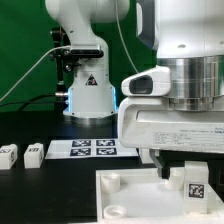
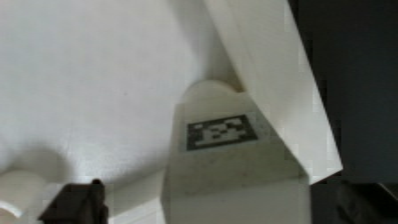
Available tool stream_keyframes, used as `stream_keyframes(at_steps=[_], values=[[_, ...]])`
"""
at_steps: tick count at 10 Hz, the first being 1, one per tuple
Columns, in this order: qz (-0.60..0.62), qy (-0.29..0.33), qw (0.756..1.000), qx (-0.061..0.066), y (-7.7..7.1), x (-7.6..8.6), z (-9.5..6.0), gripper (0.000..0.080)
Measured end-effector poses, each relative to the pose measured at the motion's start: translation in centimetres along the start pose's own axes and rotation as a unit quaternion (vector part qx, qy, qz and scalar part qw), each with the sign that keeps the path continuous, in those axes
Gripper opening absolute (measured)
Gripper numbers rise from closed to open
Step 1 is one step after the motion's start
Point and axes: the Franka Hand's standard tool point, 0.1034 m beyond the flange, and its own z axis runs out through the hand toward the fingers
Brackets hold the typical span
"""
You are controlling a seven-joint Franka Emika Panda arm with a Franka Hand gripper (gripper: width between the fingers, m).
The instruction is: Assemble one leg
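Observation:
My gripper [image 1: 188, 172] is low over the near right part of the large white panel [image 1: 130, 205] and is open near the leg [image 1: 192, 185], a small white post with a black-and-white tag. In the wrist view the leg [image 2: 221, 131] runs out from between my dark fingers [image 2: 75, 203] over the panel [image 2: 89, 90], its far end close to the panel's edge. The leg stands on the panel. A round corner socket [image 1: 112, 182] shows on the panel at the exterior view's left.
Two more loose legs [image 1: 8, 154] [image 1: 33, 152] lie on the dark table at the exterior view's left. The marker board [image 1: 85, 148] lies behind the panel. The robot's base [image 1: 88, 95] stands at the back.

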Motion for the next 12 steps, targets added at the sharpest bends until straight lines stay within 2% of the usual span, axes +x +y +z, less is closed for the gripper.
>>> stream_keyframes(at_steps=[1, 2, 4, 5, 6, 10, 12], values=[[-0.049, 0.003, 0.999, -0.006, -0.09, 0.01, -0.02, 0.0649], [-0.038, 0.003, 0.999, -0.006, 0.02, 0.06, 0.0, 0.0649], [0.003, 0.004, 1.0, -0.006, 0.01, 0.06, 0.0, 0.0397], [0.05, 0.004, 0.999, -0.005, -0.02, 0.03, 0.01, 0.0397], [0.105, 0.003, 0.994, -0.003, -0.07, 0.0, 0.03, 0.0292], [0.263, 0.002, 0.965, -0.003, -0.01, -0.02, 0.08, 0.0292], [0.416, -0.001, 0.909, -0.004, 0.03, -0.05, 0.07, 0.0292]])
